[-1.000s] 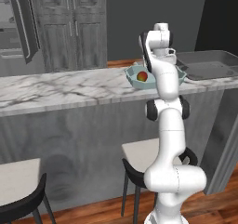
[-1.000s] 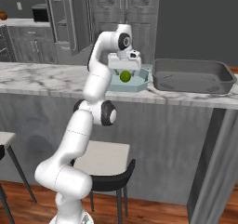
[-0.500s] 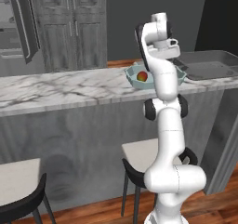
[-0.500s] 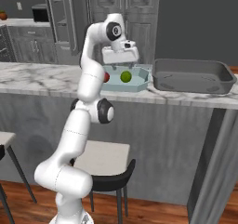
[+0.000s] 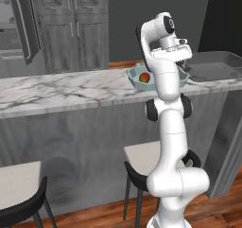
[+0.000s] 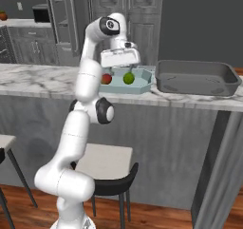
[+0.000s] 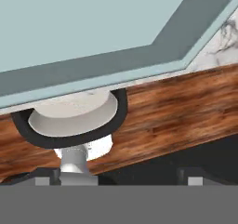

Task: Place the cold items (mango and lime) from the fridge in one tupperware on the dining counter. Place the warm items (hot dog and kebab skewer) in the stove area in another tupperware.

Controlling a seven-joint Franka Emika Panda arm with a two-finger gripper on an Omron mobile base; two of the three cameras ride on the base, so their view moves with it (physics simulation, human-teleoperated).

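Mango [image 6: 107,79] and lime [image 6: 128,78] both sit in pale blue-green tupperware [image 6: 144,87] on marble desk [image 6: 38,78]. Fingers spread wide, empty, above the tray. We judge both fruit light, firm, round, prone to roll; pinch across the middle. Grey tupperware [image 6: 197,83] beside it looks empty.

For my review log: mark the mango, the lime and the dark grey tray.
mango [image 6: 107,79], right base view, its red side.
lime [image 6: 128,78], right base view, middle of the green ball.
dark grey tray [image 6: 194,84], right base view, its near wall.
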